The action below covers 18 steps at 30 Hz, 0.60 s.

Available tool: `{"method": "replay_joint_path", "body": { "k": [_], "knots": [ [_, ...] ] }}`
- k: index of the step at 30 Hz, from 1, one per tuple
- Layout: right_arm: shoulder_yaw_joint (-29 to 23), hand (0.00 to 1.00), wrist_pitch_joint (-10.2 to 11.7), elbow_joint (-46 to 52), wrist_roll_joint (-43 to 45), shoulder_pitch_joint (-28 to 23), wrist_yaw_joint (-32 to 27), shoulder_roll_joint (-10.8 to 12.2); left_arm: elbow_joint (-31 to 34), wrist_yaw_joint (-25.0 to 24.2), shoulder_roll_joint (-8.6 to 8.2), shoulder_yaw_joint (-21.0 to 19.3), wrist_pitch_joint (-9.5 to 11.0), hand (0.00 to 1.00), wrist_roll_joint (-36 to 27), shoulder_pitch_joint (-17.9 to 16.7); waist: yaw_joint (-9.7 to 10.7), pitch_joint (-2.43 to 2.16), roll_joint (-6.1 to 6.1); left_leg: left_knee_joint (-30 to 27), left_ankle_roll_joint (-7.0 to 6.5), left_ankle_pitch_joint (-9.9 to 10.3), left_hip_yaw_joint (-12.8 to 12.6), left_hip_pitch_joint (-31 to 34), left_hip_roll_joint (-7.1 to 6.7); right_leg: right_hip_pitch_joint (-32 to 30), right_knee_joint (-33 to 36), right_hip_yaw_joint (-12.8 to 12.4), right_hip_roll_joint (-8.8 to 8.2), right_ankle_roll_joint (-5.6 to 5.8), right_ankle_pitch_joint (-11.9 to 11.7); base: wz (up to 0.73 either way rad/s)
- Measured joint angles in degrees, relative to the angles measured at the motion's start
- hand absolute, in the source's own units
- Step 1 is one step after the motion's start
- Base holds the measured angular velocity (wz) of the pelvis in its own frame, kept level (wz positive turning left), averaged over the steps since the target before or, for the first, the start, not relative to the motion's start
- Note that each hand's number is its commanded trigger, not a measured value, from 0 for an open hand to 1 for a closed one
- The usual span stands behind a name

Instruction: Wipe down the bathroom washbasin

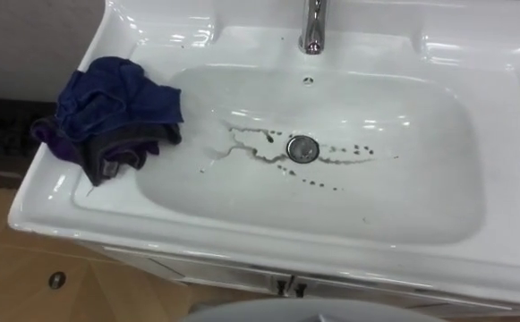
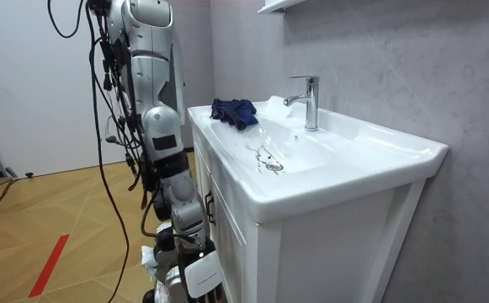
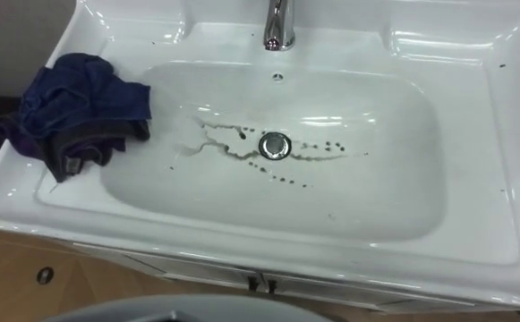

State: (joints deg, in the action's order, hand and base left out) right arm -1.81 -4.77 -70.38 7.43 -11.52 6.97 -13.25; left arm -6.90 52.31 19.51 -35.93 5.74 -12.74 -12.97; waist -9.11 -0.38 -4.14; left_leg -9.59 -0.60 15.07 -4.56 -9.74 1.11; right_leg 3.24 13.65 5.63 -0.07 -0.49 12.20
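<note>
the blue cloth (image 1: 116,103) lies bunched on the left rim of the basin (image 1: 54,192), no hand on it. the right hand (image 2: 181,248) hangs low by the cabinet (image 2: 227,244); open or closed, i cannot tell. a loose grasp could drag the cloth and smear the dark stains (image 1: 242,150) wider.

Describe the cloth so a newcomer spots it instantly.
Find the white basin with the chrome tap at its back. On its rim at the robot's left lies a crumpled dark blue cloth, one edge hanging into the bowl. It is the only soft, dark thing there; the dark streaks by the drain are flat marks.
</note>
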Motion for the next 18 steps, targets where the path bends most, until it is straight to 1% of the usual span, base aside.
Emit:
{"method": "replay_joint_path", "body": {
  "k": [1, 4, 6, 7, 9, 10, 11, 12, 13, 15, 16, 18],
  "knots": [
    [-0.01, 0.00, 0.00, 0.00, 0.02, 0.00, 0.06, 0.00, 0.81, 0.03, 0.00, 0.00, 0.21, 0.00, 0.66, -0.01, 0.21, 0.02, -0.06, -0.02, 0.00, 0.00, 0.00, -0.07, 0.02, 0.06, -0.01, 0.00, 0.01, 0.00, 0.01, 0.00],
    [-0.01, 0.00, 0.13, 0.35, 0.21, 0.09, 0.30, -0.02, 3.51, -0.16, 0.00, 0.10, 0.64, 0.00, 5.90, 0.03, 1.42, 0.19, -0.19, -0.03, 0.00, 0.00, -0.05, 0.02, 0.02, -0.35, 0.04, -0.21, 0.06, -0.04, 0.03, -0.03],
    [0.05, 0.00, 0.07, 0.30, 0.34, 0.04, 0.85, -0.01, 5.46, -0.55, 0.00, 0.11, 0.89, 0.00, 10.56, 0.19, 2.43, 0.27, -0.11, -0.05, 0.00, 0.00, -0.05, -0.03, -0.01, -0.41, 0.13, -0.43, 0.08, -0.05, 0.04, -0.05],
    [0.07, 0.00, 0.08, 0.30, 0.34, 0.03, 0.94, 0.02, 5.75, -0.70, 0.00, 0.11, 0.94, 0.00, 11.52, 0.30, 2.59, 0.28, -0.10, -0.04, 0.00, 0.00, -0.05, -0.04, -0.02, -0.42, 0.16, -0.47, 0.08, -0.05, 0.04, -0.05],
    [0.18, 0.00, 0.34, -0.73, 0.37, -0.06, 1.50, 0.13, 6.93, -0.87, 0.00, 0.64, 0.98, 0.00, 15.13, 0.53, 3.99, 0.52, 0.17, -0.06, 0.00, 0.00, -0.07, -0.08, -0.03, -0.48, 0.30, -0.63, 0.11, -0.05, 0.04, -0.02],
    [0.20, 0.00, 0.34, -1.29, 0.24, 0.14, 1.77, 0.17, 7.57, -0.99, -0.01, 1.23, 0.97, 0.00, 17.29, 0.53, 4.54, 0.52, 0.10, -0.10, -0.01, 0.00, -0.11, -0.07, -0.03, -0.47, 0.28, -0.76, 0.15, -0.05, 0.03, 0.00],
    [0.24, 0.00, 0.36, -1.51, 0.03, 0.06, 1.97, 0.18, 8.13, -1.21, -0.01, 1.75, 0.98, 0.00, 18.05, 0.53, 4.74, 0.56, 0.16, -0.12, 0.00, 0.00, -0.13, -0.07, -0.01, -0.45, 0.26, -0.80, 0.16, -0.05, 0.03, 0.00],
    [0.30, 0.00, 0.30, -1.86, -0.30, -0.09, 2.18, 0.27, 9.08, -1.61, -0.01, 2.95, 1.02, 0.00, 19.32, 0.52, 5.41, 0.65, 0.33, -0.13, -0.01, 0.00, -0.12, -0.12, 0.00, -0.35, 0.23, -0.76, 0.17, -0.05, 0.03, 0.00],
    [0.35, 0.00, 0.24, -1.92, -0.34, -0.18, 2.44, 0.32, 9.30, -1.70, -0.01, 3.51, 1.07, 0.00, 19.83, 0.51, 5.82, 0.67, 0.36, -0.13, -0.01, 0.00, -0.08, -0.13, 0.01, -0.28, 0.19, -0.70, 0.17, -0.05, 0.03, 0.00],
    [0.56, 0.00, 0.26, -1.97, -0.26, -0.66, 3.25, 0.41, 9.33, -2.46, -0.03, 6.63, 1.10, 0.00, 22.73, 0.51, 6.58, 0.66, 0.29, -0.12, -0.01, 0.00, -0.09, -0.23, 0.02, -0.21, 0.11, -0.91, 0.24, -0.06, 0.00, -0.03],
    [0.58, 0.00, 0.28, -1.99, -0.26, -0.78, 3.51, 0.44, 9.34, -2.87, -0.04, 7.42, 1.10, 0.00, 23.56, 0.50, 6.86, 0.67, 0.29, -0.10, -0.01, 0.00, -0.10, -0.35, 0.02, -0.15, 0.11, -0.98, 0.25, -0.07, -0.01, -0.08],
    [0.57, 0.00, 0.47, -2.14, -0.09, -0.94, 4.06, 0.73, 9.74, -4.35, -0.08, 10.00, 1.25, 0.00, 25.01, 0.45, 7.36, 0.77, 0.16, 0.15, 0.00, 0.00, -0.26, -0.96, 0.08, -0.09, 0.14, -2.00, 0.54, -0.09, -0.02, -0.21]
  ]
}}
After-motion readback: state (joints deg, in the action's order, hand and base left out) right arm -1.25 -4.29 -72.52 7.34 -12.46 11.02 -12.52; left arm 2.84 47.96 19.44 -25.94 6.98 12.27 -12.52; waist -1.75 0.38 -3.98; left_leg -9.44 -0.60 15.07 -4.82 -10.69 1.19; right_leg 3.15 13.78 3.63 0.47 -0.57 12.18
